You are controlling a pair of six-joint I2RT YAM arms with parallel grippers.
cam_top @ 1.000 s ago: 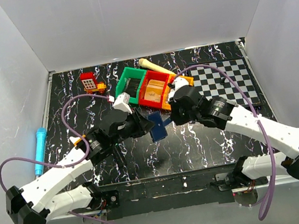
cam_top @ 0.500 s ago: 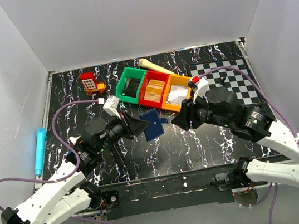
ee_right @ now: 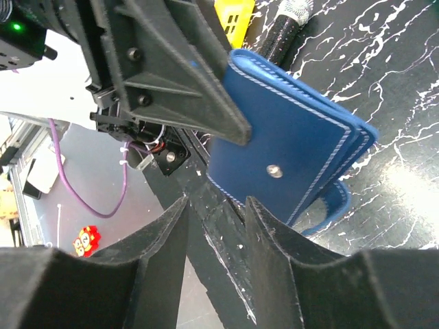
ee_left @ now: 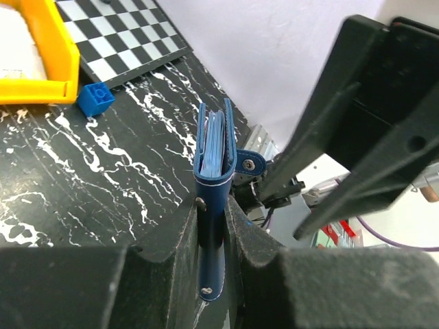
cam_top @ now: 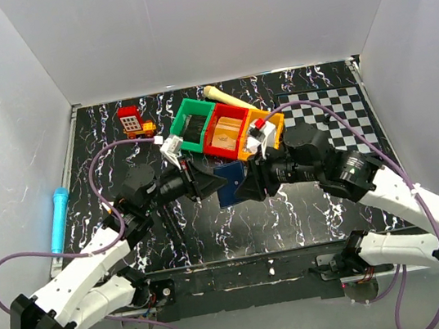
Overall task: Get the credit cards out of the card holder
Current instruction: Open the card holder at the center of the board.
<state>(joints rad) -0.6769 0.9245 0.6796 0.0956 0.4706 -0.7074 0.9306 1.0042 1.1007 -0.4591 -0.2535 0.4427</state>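
Overhead: the left gripper [cam_top: 205,181] and the right gripper [cam_top: 249,186] come nose to nose over the middle of the black marbled surface [cam_top: 309,209]; the card holder [cam_top: 229,189] hangs between them, just on the near side of the green bin [cam_top: 183,122], red bin [cam_top: 214,142] and yellow bin [cam_top: 277,127].

Left wrist: the holder stands on edge, its lower part clamped tight between the left fingers [ee_left: 175,240]; lighter blue layers show in its upper edge; a small blue block [ee_left: 95,99] lies near the yellow bin's corner, by the checkered mat [ee_left: 123,34].

Right wrist: the right jaws stand apart with nothing in them; the holder's stud face sits just past the fingertips [ee_right: 161,226], its strap loose.
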